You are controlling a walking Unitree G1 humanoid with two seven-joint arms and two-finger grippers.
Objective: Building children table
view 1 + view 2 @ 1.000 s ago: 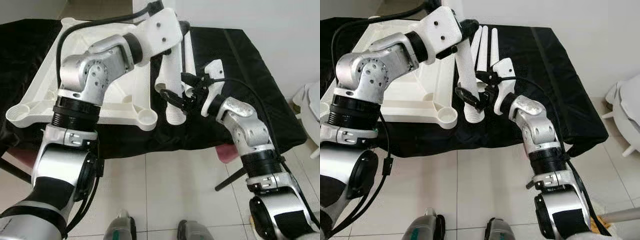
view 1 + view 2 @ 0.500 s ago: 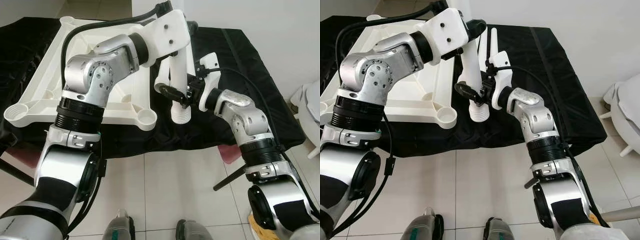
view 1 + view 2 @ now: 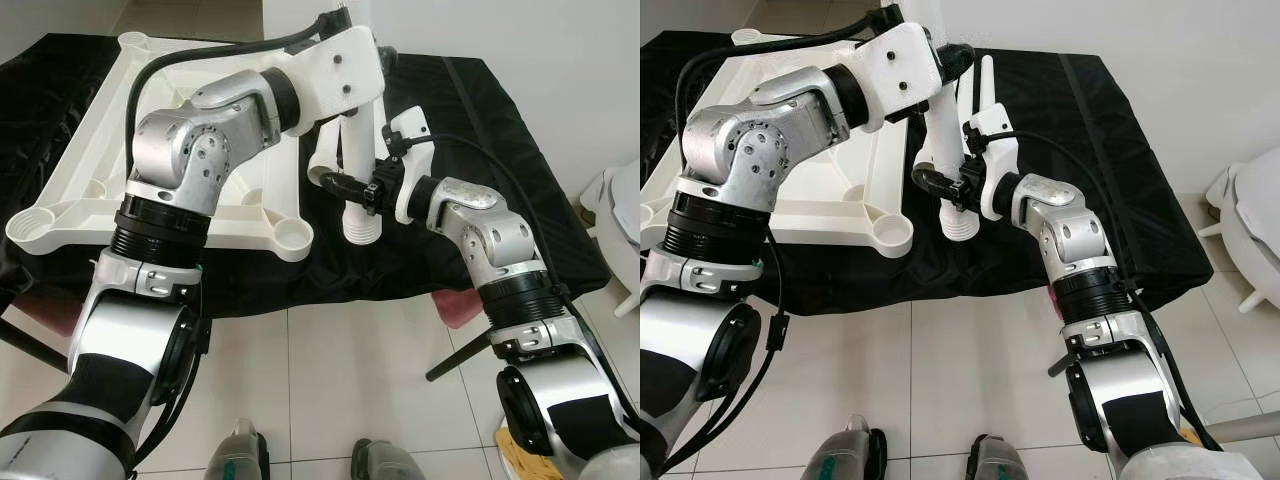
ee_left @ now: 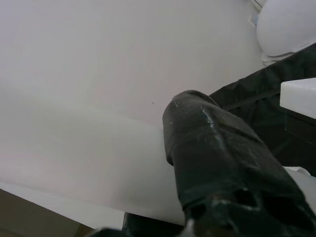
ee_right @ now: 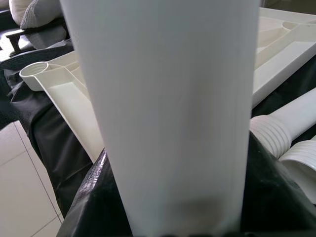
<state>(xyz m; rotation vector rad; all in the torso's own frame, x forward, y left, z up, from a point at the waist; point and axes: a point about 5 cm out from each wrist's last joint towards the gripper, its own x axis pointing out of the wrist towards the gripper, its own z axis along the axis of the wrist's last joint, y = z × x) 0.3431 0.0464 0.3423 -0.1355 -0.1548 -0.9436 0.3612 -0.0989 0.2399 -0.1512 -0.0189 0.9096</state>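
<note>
A white table leg (image 3: 356, 160) hangs steeply over the black-draped surface, threaded end (image 3: 362, 228) down. My left gripper (image 3: 383, 62) is shut on its upper part, one black finger (image 4: 222, 168) lying against it. My right gripper (image 3: 348, 187) is shut on the leg just above the threads, and the leg (image 5: 168, 123) stands close between its fingers. The upside-down white tabletop (image 3: 100, 150) lies to the left, its near corner socket (image 3: 293, 235) beside the leg's threaded end. Spare legs (image 3: 980, 85) lie behind on the cloth.
The black cloth (image 3: 500, 130) drapes over the front edge above a tiled floor (image 3: 330, 380). A white fixture (image 3: 622, 215) stands at the far right. A pink object (image 3: 455, 305) and a dark rod (image 3: 460, 355) sit under the edge. My feet (image 3: 240, 460) are below.
The leg has swung more upright and a little away from the tabletop. My right gripper has turned slightly and holds it near the threads. My left arm has shifted slightly.
</note>
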